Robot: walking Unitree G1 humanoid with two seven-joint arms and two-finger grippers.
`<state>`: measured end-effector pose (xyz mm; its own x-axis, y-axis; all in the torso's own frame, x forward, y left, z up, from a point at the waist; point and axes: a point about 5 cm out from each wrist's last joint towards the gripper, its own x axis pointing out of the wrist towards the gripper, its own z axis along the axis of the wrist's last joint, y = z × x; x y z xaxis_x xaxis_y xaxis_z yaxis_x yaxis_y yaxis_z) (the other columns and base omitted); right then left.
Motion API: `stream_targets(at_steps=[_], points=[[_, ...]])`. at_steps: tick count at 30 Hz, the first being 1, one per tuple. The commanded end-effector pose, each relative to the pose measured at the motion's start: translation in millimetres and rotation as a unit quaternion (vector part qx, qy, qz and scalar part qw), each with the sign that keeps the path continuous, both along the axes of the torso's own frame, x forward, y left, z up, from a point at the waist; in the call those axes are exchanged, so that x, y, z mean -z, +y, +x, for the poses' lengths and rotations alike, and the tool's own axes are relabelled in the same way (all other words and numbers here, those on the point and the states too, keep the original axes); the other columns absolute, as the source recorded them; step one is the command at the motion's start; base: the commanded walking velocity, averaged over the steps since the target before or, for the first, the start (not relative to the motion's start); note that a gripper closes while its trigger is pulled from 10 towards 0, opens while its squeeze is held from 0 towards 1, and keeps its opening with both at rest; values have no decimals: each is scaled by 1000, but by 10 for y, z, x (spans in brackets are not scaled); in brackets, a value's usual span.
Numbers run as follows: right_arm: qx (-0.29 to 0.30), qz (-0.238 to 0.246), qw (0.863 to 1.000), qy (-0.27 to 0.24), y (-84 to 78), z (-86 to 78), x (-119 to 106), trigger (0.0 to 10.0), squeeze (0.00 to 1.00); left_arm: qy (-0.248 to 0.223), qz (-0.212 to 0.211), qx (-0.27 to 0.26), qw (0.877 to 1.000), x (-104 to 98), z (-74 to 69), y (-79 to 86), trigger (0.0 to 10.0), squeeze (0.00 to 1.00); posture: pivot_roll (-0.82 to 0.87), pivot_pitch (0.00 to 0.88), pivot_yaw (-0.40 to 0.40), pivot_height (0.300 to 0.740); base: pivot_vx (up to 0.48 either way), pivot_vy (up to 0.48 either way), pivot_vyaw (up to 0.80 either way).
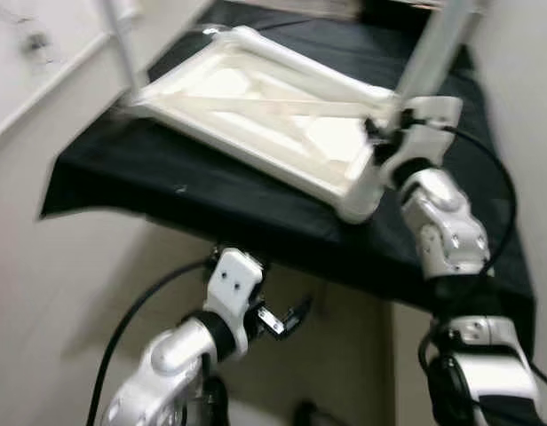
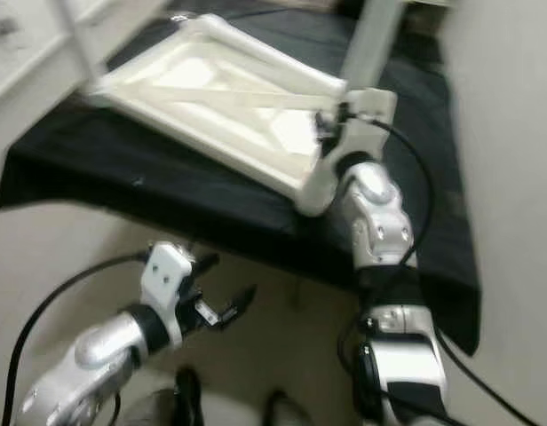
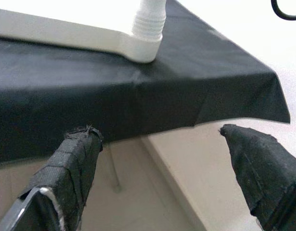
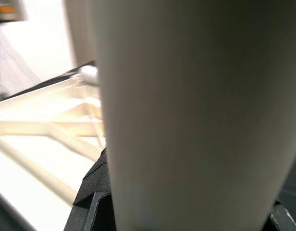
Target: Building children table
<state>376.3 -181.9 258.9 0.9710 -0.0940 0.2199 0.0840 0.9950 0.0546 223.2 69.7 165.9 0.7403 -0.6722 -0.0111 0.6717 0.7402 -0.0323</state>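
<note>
Black-draped desk [image 1: 256,209] is carrying the tabletop [image 1: 256,111]; right gripper [image 1: 386,133] is clamping the leg [image 1: 433,44] at the near corner and should be twisting it squarely; left gripper [image 1: 287,319] is hanging wide open, empty.

- Table leg [image 1: 436,44]: upper end cut off by the frame's top edge; motion-blurred.
- Right gripper [image 1: 380,133]: fingers hidden behind the leg and the tabletop [image 1: 256,106] corner.
- Second leg [image 1: 122,40]: blurred, top cut off.
</note>
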Motion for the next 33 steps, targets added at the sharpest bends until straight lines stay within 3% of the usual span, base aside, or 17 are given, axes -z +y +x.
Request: stream_targets(at_steps=[1,9,15,17,20,27,30,33], points=[[51,13,993,102,-61,-30,530,10000,0,4,3,1,1000,23,6,-15,10000,0,90,257,-71,740,0,0,0],[167,64,980,85,4,-50,512,10000,0,0,1,1,1000,19,21,-27,10000,0,90,236,-72,740,0,0,0],[213,71,971,88,63,-16,478,10000,0,-1,1,2,1000,19,26,-29,10000,0,92,239,-74,740,0,0,0],[255,81,959,89,127,20,428,10000,0,-3,0,2,1000,14,31,-33,10000,0,93,239,-75,740,0,0,0],[307,66,947,63,226,23,291,10000,0,-4,-2,1,1000,11,32,-34,10000,0,91,240,-78,740,0,0,0],[334,39,940,57,385,12,204,10000,0,-6,1,2,1000,12,26,-41,10000,0,97,239,-78,740,0,0,0],[359,43,930,68,413,-3,191,10000,0,-7,2,3,1000,15,23,-44,10000,0,96,239,-79,740,0,0,0],[399,77,909,91,416,-28,191,10000,0,-7,2,4,1000,24,26,-48,10000,0,91,238,-80,740,0,0,0]])
